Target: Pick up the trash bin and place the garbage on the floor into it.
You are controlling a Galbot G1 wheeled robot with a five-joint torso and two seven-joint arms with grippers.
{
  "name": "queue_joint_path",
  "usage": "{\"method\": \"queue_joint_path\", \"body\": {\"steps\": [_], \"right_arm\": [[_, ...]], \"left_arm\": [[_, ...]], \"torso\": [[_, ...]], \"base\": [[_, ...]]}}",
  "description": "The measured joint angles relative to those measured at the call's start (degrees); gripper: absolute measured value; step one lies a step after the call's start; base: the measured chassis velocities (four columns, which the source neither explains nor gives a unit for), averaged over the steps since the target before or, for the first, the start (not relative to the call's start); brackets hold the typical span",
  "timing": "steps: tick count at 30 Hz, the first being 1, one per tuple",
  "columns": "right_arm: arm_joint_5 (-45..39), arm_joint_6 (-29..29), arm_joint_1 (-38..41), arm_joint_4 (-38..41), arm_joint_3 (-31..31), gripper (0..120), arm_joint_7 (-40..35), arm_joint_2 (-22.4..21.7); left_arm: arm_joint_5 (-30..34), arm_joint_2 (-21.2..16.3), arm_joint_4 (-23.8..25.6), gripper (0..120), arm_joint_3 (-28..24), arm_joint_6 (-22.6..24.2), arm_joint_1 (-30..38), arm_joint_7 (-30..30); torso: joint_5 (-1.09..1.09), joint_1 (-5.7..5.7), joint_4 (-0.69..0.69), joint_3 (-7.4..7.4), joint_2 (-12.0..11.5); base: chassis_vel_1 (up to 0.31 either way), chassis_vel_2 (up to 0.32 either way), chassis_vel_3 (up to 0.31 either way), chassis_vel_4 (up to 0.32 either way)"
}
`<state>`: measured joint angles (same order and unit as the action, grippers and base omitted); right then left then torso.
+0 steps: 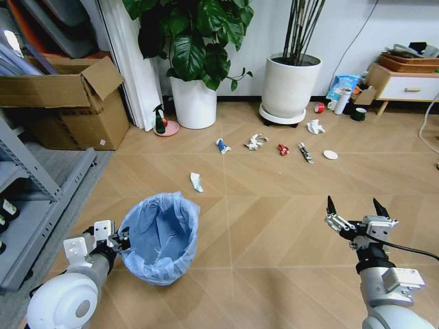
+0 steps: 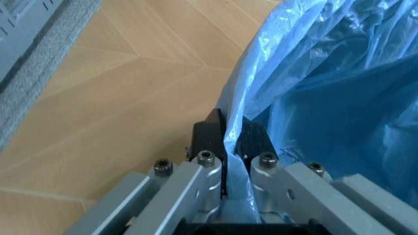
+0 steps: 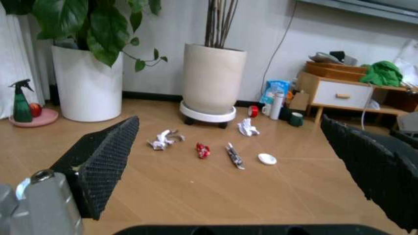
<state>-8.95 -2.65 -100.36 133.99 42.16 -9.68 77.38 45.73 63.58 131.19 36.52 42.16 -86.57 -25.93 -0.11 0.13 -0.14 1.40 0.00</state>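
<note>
Two grippers: both in front of the robot, low over the floor
Left gripper: fingers pinched tight on the blue bag at the rim of the trash bin
Trash bin: sits on the tiles at the robot's left, upright, liner crinkled
Right gripper: spread wide, holding nothing, hanging over bare tiles on the right
Garbage: paper wad, red wrapper, dark wrapper, white disc strung out near the plant pots; one blue-white scrap lies closer to the bin
</note>
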Motion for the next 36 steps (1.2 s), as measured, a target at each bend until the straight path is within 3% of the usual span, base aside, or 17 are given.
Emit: {"method": "queue_joint_path", "body": {"steps": [30, 36], "right_arm": [[0.2, -0.3, -0.2, -0.5, -0.7, 100, 0.1, 0.3], [-3.4, -3.1, 2.2, -4.3, -3.0, 100, 0.8, -4.0]], "left_arm": [[-1.3, 0.2, 1.2, 0, 0.1, 0.0, -1.5, 1.2], [-1.7, 0.2, 1.6, 0, 0.3, 0.0, -1.4, 2.1]], "torso": [[0.02, 0.01, 0.00, 0.00, 0.0], [0.01, 0.02, 0.00, 0.01, 0.0]], "base": [[-0.114, 0.332, 0.114, -0.330], [-0.110, 0.150, 0.134, -0.168]]}}
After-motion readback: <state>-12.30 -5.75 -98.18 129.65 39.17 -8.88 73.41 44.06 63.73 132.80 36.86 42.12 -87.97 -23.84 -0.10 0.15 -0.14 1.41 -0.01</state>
